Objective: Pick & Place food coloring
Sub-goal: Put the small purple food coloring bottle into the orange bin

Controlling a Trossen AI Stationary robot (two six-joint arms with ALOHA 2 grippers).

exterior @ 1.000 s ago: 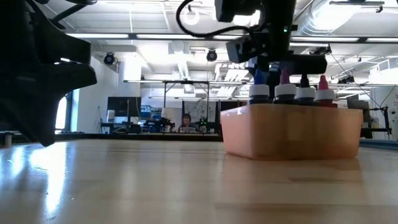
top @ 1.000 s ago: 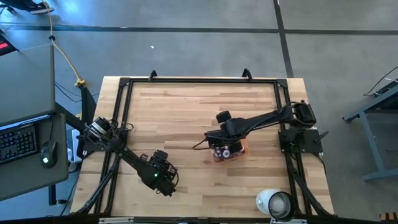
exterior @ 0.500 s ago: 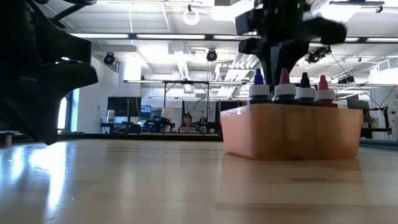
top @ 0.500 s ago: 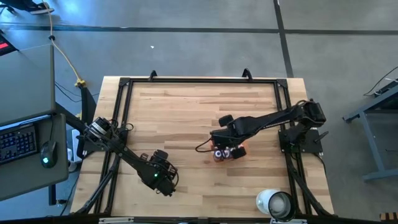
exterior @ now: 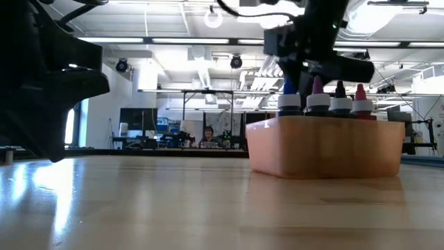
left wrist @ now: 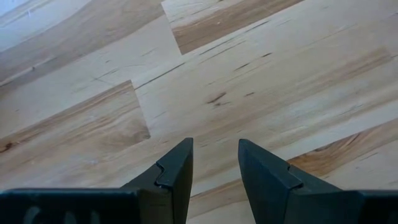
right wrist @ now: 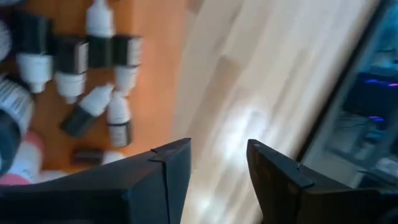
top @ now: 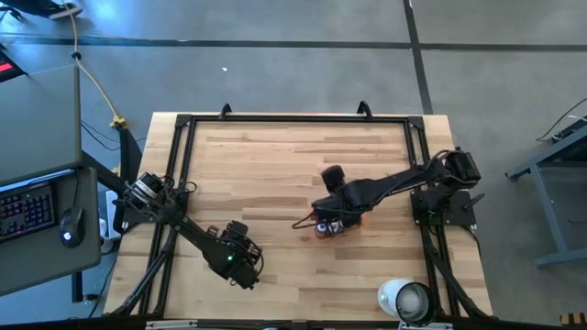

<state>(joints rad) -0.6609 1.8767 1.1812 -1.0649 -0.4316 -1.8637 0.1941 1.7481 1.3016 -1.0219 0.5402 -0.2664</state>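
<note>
The food coloring bottles (right wrist: pixel 93 68) are small and whitish with pointed caps. Several stand or lie in the translucent orange tray (right wrist: pixel 155 74) right of the table's middle (top: pixel 356 218). In the low view, caps of blue, pink, dark and red (exterior: pixel 322 97) stick up over the tray's wall (exterior: pixel 326 149). My right gripper (right wrist: pixel 217 152) hovers open just above the tray's edge (top: pixel 328 217), with nothing between its fingers. My left gripper (left wrist: pixel 214 149) stands open over bare wood near the table's front left (top: pixel 246 268).
A big white round cup (top: pixel 404 298) stands at the front right edge. A black frame (top: pixel 293 119) runs along the table's sides. My left arm shows as a dark mass at the left of the low view (exterior: pixel 41 76). Bare wood lies between the two arms.
My right gripper has risen a little from among the bottle caps in the tray and tipped slightly. The blue cap now shows clear below it. The bottles and the tray stay where they were.
</note>
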